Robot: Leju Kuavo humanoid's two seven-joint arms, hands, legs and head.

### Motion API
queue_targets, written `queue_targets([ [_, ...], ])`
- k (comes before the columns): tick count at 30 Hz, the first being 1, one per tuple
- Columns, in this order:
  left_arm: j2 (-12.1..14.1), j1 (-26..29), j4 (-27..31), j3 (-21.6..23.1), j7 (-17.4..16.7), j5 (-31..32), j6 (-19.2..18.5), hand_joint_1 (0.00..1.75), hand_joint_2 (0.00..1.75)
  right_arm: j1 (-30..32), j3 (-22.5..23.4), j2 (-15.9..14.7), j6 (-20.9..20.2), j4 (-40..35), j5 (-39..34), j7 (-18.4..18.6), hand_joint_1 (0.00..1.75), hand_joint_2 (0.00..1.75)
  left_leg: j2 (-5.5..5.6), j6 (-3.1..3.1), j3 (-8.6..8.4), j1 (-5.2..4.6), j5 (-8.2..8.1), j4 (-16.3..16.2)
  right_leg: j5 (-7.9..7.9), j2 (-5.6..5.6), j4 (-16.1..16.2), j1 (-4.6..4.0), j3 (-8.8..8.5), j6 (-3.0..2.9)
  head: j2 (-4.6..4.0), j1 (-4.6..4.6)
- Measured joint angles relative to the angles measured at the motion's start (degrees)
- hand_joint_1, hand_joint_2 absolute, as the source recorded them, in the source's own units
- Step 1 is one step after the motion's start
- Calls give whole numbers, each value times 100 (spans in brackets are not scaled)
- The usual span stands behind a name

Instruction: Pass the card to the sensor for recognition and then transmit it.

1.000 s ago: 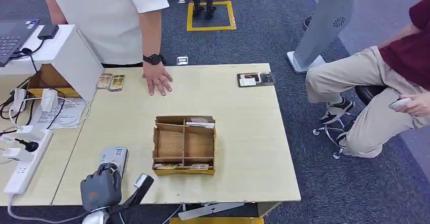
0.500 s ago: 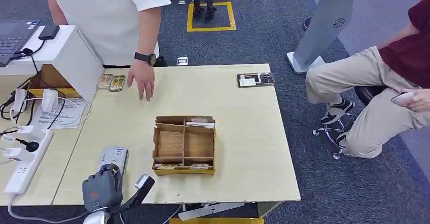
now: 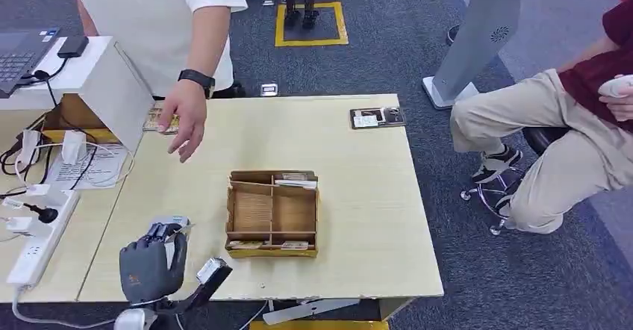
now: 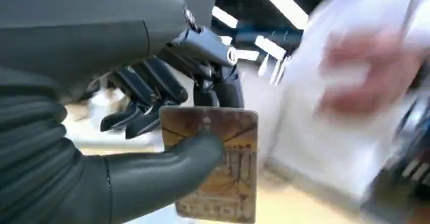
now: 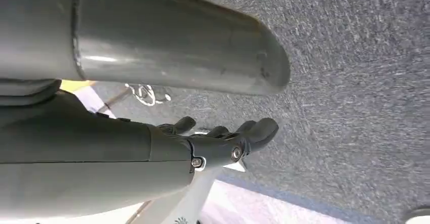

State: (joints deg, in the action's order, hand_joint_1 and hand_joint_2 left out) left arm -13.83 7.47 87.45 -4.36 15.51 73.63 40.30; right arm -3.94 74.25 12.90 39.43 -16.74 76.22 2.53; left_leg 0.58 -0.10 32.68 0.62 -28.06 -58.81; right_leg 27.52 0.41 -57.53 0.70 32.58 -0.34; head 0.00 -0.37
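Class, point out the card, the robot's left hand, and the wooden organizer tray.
card (image 4: 223,183), left wrist view, on its printed face.
left hand (image 3: 151,265), head view, on its back.
wooden organizer tray (image 3: 272,251), head view, on its front wall.

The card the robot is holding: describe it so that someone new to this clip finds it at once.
Start at the table's near left corner, where the left hand hangs over a grey sensor. The card, tan and printed, is pinched there under the thumb; the other cards lie flat on the table or in the box.
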Motion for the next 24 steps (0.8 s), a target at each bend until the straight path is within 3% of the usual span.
queue_targets([
  [4, -287, -70, 611, -331, 132, -174, 0, 175, 175, 2, -2, 0, 0, 0, 7, -17, 0, 0, -1, 1, -3, 0, -1, -1, 0, 1, 0, 1, 3, 0, 0, -4],
  [8, -331, -36, 887, -429, 176, -183, -2, 175, 175, -8, -2, -2, 0, 0, 9, -17, 0, 0, 1, 0, -2, 4, -1, 1, 3, 0, 0, -1, 4, -5, 0, -2],
  [12, -335, -30, 1101, -451, 425, -454, -4, 175, 175, -6, -13, -2, 0, 2, 63, -24, 0, 0, -1, -1, -2, 5, -1, 2, 4, 2, 0, -2, 8, -6, 0, -4],
  [24, -270, -745, 882, -453, 178, -117, -11, 175, 175, -56, -136, -35, -17, 70, 238, -15, 0, 0, -2, -1, -5, 2, 1, 1, 1, 5, 0, -2, 6, -6, 2, -2],
])
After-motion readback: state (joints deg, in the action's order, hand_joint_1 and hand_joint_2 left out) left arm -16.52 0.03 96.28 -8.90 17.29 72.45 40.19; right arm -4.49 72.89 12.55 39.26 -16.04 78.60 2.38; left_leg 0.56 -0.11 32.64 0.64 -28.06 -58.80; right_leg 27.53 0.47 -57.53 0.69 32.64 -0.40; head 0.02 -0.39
